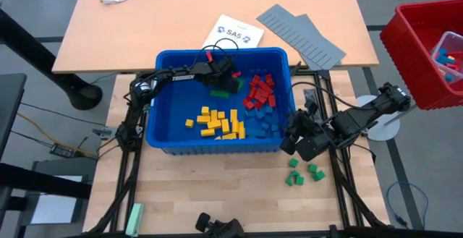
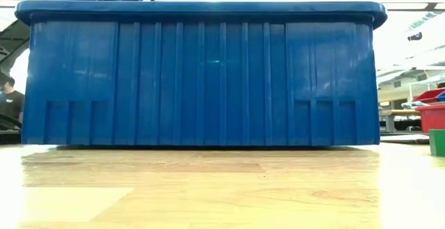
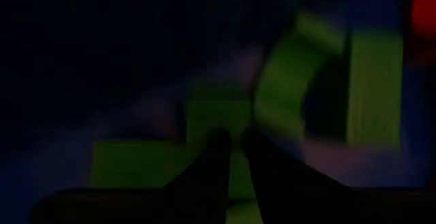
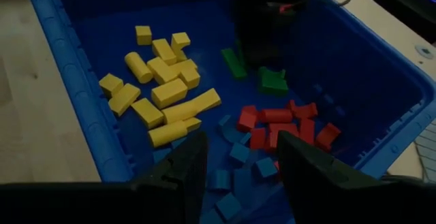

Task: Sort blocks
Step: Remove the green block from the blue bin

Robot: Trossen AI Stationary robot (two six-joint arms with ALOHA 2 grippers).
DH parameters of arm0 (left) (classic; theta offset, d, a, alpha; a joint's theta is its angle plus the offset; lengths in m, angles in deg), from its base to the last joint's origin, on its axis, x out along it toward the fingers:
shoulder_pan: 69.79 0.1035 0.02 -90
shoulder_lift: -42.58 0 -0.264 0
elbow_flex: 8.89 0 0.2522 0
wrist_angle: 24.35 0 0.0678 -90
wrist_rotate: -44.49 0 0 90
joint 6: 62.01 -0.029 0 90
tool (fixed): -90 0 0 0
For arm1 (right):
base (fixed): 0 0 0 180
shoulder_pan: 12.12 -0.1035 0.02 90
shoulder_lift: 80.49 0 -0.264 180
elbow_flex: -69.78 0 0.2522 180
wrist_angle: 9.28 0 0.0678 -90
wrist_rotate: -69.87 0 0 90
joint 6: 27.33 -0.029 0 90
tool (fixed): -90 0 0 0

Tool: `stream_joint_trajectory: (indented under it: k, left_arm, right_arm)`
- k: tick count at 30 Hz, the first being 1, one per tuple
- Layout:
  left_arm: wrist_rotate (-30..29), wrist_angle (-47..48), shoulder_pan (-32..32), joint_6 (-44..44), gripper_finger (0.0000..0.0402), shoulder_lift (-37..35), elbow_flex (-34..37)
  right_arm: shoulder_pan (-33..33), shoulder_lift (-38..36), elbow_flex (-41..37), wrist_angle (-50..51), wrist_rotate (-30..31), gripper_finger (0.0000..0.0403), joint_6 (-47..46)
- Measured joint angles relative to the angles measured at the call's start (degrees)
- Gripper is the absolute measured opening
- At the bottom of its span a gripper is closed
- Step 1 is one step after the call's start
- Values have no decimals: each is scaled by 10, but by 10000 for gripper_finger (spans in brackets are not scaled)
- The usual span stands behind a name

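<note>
Blue bin sat mid-table, holding the blocks in loose colour groups: yellow blocks near the front wall, red blocks and blue blocks toward the right, green blocks by the back wall. About six more green blocks lay outside on the wood, just off the bin's front right corner. Left gripper was down inside the bin at the back, right over the green ones; in its wrist view its fingers stood close together with green directly ahead, but whether they pinched a block, could not tell. Right gripper hung at the bin's right rim, fingers parted with nothing between them, pointing across the bin. Key relation: the inside greens lay at the left gripper's tips and well across the bin from the right one, so the left arm was nearer. One green block lay with its long axis running roughly parallel to the back wall. Likely step: picking greens out.
</note>
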State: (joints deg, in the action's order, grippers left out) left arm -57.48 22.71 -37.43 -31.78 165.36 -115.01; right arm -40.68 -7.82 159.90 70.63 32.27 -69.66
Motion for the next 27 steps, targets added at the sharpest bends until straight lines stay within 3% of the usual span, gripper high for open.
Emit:
stream_joint_trajectory:
  k: [6,17,22,27]
  left_arm:
    - [20,52,-29,-16,64,-14,2]
    - [-48,-42,-21,-31,64,-49,-17]
    - [-104,-51,-9,-28,64,-48,17]
    - [-109,-111,-6,-10,64,-48,71]
  right_arm:
    - [0,0,0,0,1,162,0]
    - [0,0,0,-1,0,162,-1]
    - [0,0,0,-1,0,162,-5]
    - [0,0,0,-1,0,162,-5]
